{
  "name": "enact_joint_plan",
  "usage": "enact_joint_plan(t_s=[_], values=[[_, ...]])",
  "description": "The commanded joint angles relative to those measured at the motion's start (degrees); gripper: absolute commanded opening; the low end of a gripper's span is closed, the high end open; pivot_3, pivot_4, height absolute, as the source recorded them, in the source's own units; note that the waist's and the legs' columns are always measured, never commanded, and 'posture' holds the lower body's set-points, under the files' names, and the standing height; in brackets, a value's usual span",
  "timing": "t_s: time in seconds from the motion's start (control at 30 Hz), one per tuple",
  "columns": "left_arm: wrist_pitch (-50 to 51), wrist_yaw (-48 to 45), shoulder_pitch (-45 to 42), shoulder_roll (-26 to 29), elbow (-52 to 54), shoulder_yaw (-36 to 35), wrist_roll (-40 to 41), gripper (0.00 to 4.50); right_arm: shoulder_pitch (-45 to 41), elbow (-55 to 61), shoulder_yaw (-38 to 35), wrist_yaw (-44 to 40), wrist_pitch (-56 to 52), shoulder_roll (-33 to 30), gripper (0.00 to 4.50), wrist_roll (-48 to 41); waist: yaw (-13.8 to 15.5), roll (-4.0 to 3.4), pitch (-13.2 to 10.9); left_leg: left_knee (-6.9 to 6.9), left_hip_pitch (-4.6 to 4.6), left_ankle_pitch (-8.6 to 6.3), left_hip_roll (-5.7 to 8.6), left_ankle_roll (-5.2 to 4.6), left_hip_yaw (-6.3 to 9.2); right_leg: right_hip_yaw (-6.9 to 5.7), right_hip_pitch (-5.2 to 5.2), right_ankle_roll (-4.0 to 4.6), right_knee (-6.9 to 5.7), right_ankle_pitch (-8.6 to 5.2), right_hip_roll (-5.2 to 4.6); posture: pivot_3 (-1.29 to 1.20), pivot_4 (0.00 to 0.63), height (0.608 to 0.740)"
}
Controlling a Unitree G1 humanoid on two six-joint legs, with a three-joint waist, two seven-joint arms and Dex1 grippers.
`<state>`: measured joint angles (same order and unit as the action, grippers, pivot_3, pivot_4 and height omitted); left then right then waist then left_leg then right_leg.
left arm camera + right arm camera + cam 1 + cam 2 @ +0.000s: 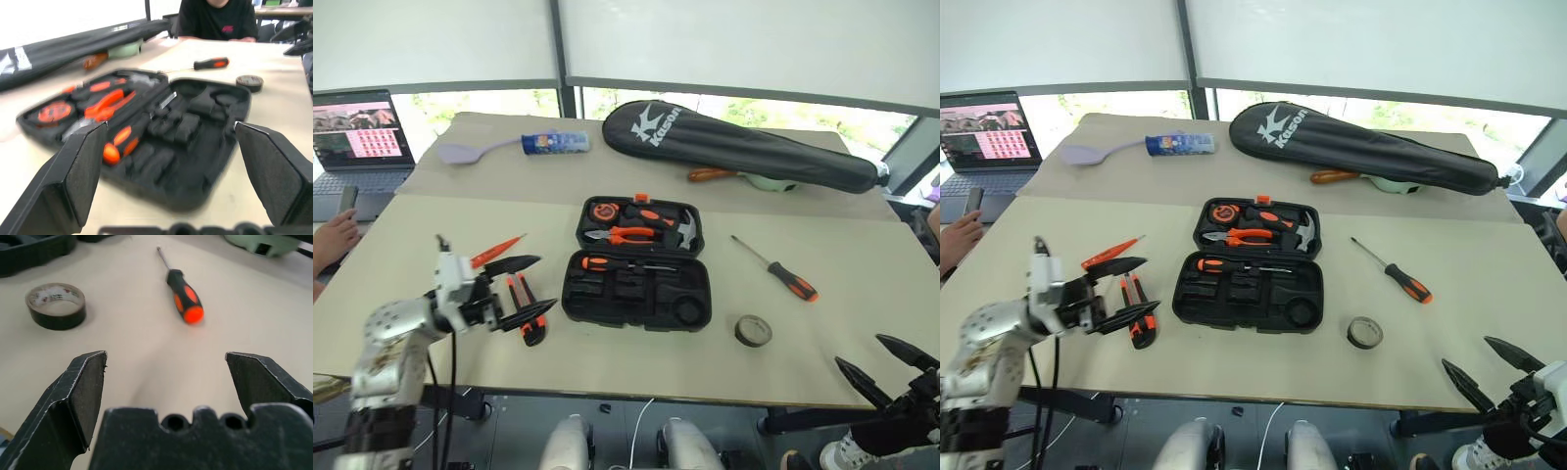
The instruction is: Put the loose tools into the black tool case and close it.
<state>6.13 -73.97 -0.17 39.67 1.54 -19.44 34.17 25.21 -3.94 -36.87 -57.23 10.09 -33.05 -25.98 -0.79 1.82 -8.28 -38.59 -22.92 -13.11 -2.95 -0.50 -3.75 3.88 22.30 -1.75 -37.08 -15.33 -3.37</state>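
Open black tool case (636,274) at the table's (862,323) centre, lid half away from me, long axis across my view. One black-and-orange screwdriver (625,263) already lies in the near half's upper recess, handle to my left, shaft to my right, parallel to the case's long edge. The second screwdriver (775,268) lies loose right of the case, tip toward the far left, handle toward the near right. Grey tape roll (753,331) lies flat near the case's near-right corner. Left of the case: slim orange tester (497,252), angled up to the right, and utility knife (527,315), lengthwise toward me. My left gripper (527,290) hovers over the knife, fingers spread wide, empty. My right gripper (889,364) hangs off the near-right edge, fingers apart, empty.
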Motion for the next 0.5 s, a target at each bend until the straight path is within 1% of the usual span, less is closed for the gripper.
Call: enact_joint_plan(t_s=[0.03, 0.13, 0.2, 0.27, 0.37, 0.5], values=[[3.67, -2.27, 2.10, 2.31, 5.25, -0.75, 4.16, 4.45, -4.18, 4.65, 1.07, 0.01, -5.15, -5.89, 4.50, -1.79, -0.32, -0.16, 0.02, 0.02, 0.02, 0.00, 0.00, 0.00, -0.02, 0.07, 0.00, 0.00, 0.00, 0.01, -0.03, 0.00, 0.150, 0.740], [6.01, -1.68, 2.01, 2.01, 8.04, 0.19, 6.19, 4.45, -10.80, 2.82, 3.36, -0.28, -12.19, -12.74, 4.50, -1.60, -0.34, -0.20, 0.03, 0.02, 0.07, 0.00, 0.06, -0.01, -0.12, 0.19, -0.02, -0.06, 0.02, 0.05, -0.09, 0.00, 0.150, 0.740], [6.82, -1.15, 1.49, 1.57, 10.02, 1.21, 6.82, 4.45, -17.26, -0.25, 8.15, -1.55, -19.37, -19.05, 4.50, 0.45, -0.22, -0.19, 0.03, 0.01, 0.07, 0.00, 0.08, -0.01, -0.13, 0.18, 0.00, -0.12, 0.02, 0.09, -0.08, 0.00, 0.150, 0.740], [7.02, -0.29, 0.65, 0.86, 11.28, 2.03, 6.92, 4.45, -23.99, -4.02, 13.42, -2.93, -24.18, -23.05, 4.50, 2.40, -0.18, -0.19, 0.02, 0.01, 0.06, 0.01, 0.11, -0.01, -0.17, 0.16, 0.04, -0.21, 0.02, 0.15, -0.03, 0.00, 0.150, 0.740], [6.63, 0.22, -0.32, -0.24, 12.29, 3.70, 6.80, 4.45, -33.50, -10.91, 20.93, -4.82, -27.17, -25.28, 4.50, 6.02, 0.19, -0.12, 0.02, 0.07, -0.02, 0.01, 0.13, -0.01, -0.28, 0.06, 0.06, -0.27, 0.04, 0.18, 0.12, 0.00, 0.150, 0.740], [6.14, 1.23, -1.42, -1.60, 13.35, 6.17, 6.01, 4.45, -45.94, -21.79, 30.73, -6.67, -27.24, -24.89, 4.50, 13.18, 0.18, -0.15, 0.02, 0.20, -0.18, 0.01, 0.18, -0.02, -0.31, 0.08, 0.22, -0.28, 0.06, 0.17, 0.12, 0.00, 0.150, 0.740]])
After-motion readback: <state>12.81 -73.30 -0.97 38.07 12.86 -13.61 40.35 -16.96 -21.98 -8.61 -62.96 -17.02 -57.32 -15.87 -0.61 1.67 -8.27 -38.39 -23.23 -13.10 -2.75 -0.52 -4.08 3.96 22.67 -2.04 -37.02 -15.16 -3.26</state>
